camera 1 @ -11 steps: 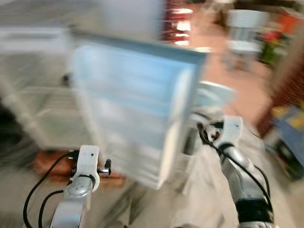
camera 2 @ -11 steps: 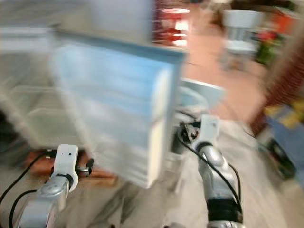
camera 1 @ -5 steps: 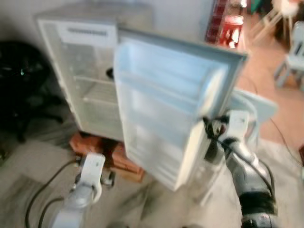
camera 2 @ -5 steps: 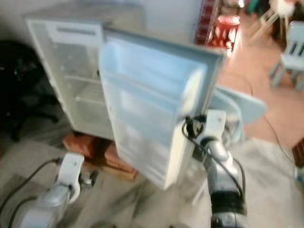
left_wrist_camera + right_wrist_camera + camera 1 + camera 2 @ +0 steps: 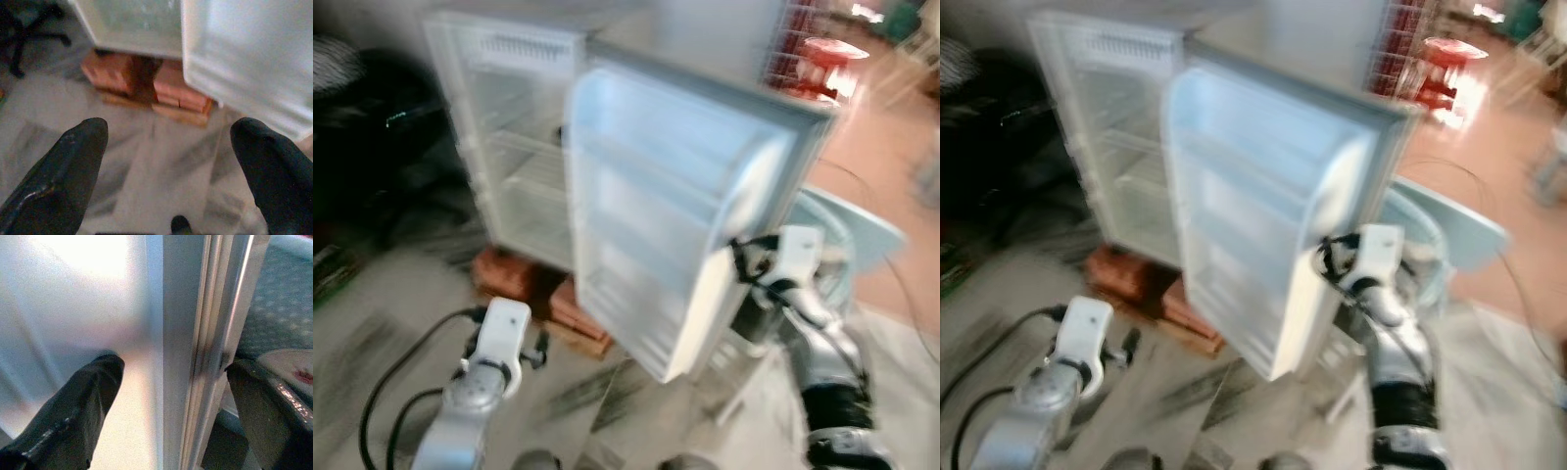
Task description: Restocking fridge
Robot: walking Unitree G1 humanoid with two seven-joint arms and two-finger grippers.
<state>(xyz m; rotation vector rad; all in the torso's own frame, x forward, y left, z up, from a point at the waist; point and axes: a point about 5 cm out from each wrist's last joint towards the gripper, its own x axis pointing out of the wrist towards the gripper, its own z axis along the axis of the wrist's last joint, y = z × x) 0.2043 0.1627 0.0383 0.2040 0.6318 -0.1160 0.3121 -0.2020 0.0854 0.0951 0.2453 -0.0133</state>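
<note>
A small white fridge [image 5: 504, 147] stands open on red bricks [image 5: 524, 284], its wire shelves bare. Its door [image 5: 666, 196] is swung wide towards me, inner racks showing. My right gripper [image 5: 173, 364] is open and straddles the door's free edge about halfway down: one finger [image 5: 93, 396] lies against the inner face, the other [image 5: 259, 396] touches the outer side. My left gripper [image 5: 168, 127] is open and holds nothing. It hovers low over the floor in front of the bricks [image 5: 122, 73], short of the fridge's bottom edge.
A black office chair [image 5: 372, 127] stands left of the fridge. Behind the door is a pale blue plastic chair [image 5: 862, 230], and a red stool [image 5: 827, 59] sits farther back right. The floor is grey marbled stone [image 5: 161, 166].
The camera has swung, so the whole scene has shifted and sharpened. My right gripper stays at the door's edge; the left arm stays low near the bricks.
</note>
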